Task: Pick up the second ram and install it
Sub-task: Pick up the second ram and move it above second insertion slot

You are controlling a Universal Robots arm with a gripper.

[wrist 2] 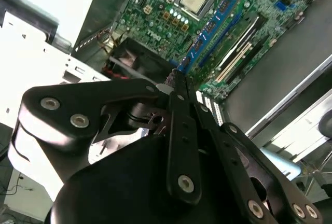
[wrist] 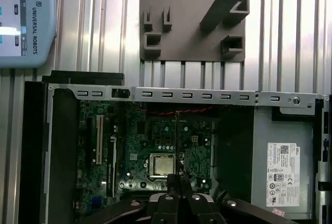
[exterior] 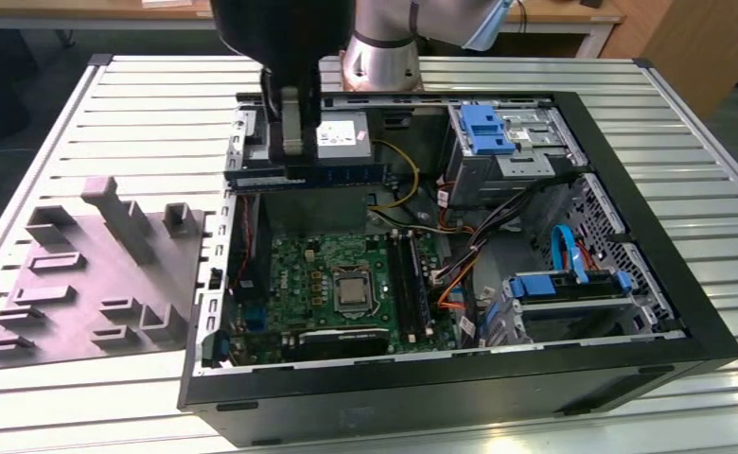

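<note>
Pincer: I am seeing the gripper [exterior: 293, 163] clamping narrow on the second ram [exterior: 338, 177].
Ram: hanging level above the open computer case [exterior: 407, 397].

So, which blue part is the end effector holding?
The long thin memory stick, gripped near its middle; the two blue drive brackets sit inside the case.

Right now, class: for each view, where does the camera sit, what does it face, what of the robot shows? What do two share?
Exterior view: off the arm, looking down into the open case; the arm and the gripper, shut on the second ram, show.
First wrist view: on the wrist, facing down at the motherboard; gripper shows.
Second wrist view: likewise, at a slant; gripper shows close.
Both wrist views share the processor.
</note>
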